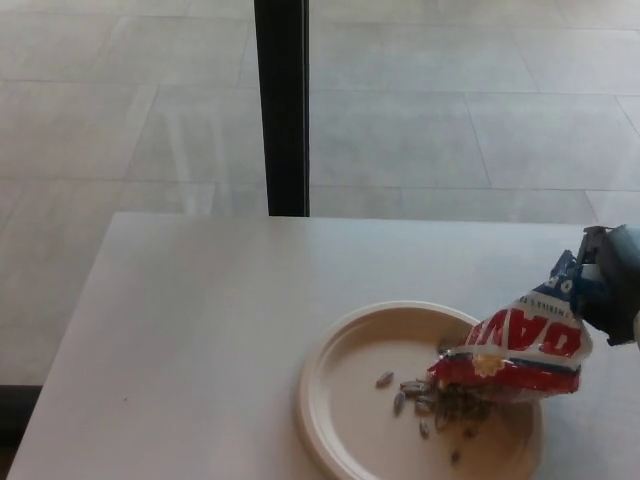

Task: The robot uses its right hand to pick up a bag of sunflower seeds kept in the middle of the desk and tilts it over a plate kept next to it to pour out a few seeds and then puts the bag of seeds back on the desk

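The red, white and blue bag of sunflower seeds (pixel 520 350) hangs tilted, mouth down, just over the right half of the cream plate (pixel 345 400). My right hand (pixel 610 285) comes in from the right edge and is shut on the bag's blue upper end. A small heap of grey seeds (pixel 430 400) lies on the plate under and left of the bag's mouth. The bag hides part of the plate's right rim. My left hand is out of sight.
The white desk (pixel 200 330) spreads to the left of the plate. A black vertical post (pixel 282 105) stands behind the desk's far edge, against a tiled floor.
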You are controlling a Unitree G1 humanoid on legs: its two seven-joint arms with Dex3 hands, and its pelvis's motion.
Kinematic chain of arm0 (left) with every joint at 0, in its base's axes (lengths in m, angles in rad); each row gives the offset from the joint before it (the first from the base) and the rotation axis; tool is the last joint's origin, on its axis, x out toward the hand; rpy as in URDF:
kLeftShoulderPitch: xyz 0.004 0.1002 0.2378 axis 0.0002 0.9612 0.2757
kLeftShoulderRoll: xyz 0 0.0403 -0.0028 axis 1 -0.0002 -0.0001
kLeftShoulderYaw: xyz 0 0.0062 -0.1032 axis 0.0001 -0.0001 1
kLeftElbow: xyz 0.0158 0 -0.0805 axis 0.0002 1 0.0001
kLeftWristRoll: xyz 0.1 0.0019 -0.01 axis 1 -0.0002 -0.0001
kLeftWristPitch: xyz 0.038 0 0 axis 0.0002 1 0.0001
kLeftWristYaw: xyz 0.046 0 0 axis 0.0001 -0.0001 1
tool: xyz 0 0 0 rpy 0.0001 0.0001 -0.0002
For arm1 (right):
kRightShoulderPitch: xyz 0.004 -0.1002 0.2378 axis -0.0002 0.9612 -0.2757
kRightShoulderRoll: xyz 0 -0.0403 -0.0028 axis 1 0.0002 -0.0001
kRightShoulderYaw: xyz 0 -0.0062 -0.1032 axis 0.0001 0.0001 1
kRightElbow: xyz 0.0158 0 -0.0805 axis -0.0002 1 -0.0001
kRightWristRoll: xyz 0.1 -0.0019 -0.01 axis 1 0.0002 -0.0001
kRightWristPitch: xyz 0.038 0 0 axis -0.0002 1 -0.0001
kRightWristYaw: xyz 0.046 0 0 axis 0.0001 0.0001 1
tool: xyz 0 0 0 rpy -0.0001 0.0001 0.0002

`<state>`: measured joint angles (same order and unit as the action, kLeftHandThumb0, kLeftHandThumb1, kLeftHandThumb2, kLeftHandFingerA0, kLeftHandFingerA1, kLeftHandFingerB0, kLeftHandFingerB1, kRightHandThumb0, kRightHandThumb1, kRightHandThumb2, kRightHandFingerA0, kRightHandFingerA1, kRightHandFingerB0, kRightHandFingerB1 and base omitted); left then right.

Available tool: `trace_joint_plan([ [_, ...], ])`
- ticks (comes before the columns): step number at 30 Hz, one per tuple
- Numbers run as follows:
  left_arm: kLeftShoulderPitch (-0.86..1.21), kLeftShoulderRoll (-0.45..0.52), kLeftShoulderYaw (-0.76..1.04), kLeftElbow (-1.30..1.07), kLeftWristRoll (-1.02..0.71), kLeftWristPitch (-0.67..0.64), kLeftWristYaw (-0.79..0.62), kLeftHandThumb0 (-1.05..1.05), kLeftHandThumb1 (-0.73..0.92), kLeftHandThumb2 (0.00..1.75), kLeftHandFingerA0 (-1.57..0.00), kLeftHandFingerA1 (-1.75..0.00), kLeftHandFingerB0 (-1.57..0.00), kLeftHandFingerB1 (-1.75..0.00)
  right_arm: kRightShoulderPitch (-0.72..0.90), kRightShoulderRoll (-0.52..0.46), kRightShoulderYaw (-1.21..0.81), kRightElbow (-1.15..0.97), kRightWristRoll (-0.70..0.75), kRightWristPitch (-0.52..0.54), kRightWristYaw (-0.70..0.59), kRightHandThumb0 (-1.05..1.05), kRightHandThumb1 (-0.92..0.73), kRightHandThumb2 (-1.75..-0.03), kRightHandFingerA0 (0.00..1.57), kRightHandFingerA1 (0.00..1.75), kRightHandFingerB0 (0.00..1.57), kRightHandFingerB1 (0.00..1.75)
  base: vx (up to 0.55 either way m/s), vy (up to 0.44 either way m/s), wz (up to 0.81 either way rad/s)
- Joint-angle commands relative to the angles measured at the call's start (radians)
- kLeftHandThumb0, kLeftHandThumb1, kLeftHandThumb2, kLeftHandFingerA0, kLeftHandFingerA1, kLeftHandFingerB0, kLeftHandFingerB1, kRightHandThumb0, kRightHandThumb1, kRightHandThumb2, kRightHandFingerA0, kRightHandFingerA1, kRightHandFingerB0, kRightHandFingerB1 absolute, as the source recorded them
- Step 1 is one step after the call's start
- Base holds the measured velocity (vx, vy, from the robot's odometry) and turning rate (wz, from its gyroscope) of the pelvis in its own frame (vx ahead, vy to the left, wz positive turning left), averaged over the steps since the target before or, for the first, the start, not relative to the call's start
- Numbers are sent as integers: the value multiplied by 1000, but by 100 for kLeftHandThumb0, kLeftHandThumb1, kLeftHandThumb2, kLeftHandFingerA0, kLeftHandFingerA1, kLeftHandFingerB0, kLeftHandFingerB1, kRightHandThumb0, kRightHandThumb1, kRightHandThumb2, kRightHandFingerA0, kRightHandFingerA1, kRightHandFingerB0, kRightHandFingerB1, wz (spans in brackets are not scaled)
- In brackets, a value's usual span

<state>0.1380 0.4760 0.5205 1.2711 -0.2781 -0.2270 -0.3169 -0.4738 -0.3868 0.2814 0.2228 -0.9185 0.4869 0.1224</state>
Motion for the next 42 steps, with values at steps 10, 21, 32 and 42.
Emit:
trace_joint_plan([
  [10, 25, -1, -5, 3, 7, -26, 7, -78, 79, 64, -53, -52, -40, -38, 127, 114, -109, -24, 122, 114, -4, -34, -62, -88, 94, 175, 78, 145, 0, 0, 0],
  [21, 42, -1, 2, 1, -4, -30, -7, -81, 66, 104, -50, -63, -35, -52, 279, 229, -101, -50, 200, 92, -34, -34, -65, -88, 96, 175, 76, 152, 0, 0, 0],
  [32, 41, -5, 15, 16, -10, -20, -6, -78, 78, 63, -52, -53, -40, -38, 407, 190, -6, -170, 238, -18, 26, -43, -71, -72, 95, 148, 70, 81, 0, 0, 0],
  [42, 54, -12, 13, 17, -4, -34, 3, -78, 79, 64, -53, -52, -40, -38, 428, 64, -18, -296, 315, 7, 214, -83, -48, -80, 0, 13, 0, 0, 0, 0, 0],
])
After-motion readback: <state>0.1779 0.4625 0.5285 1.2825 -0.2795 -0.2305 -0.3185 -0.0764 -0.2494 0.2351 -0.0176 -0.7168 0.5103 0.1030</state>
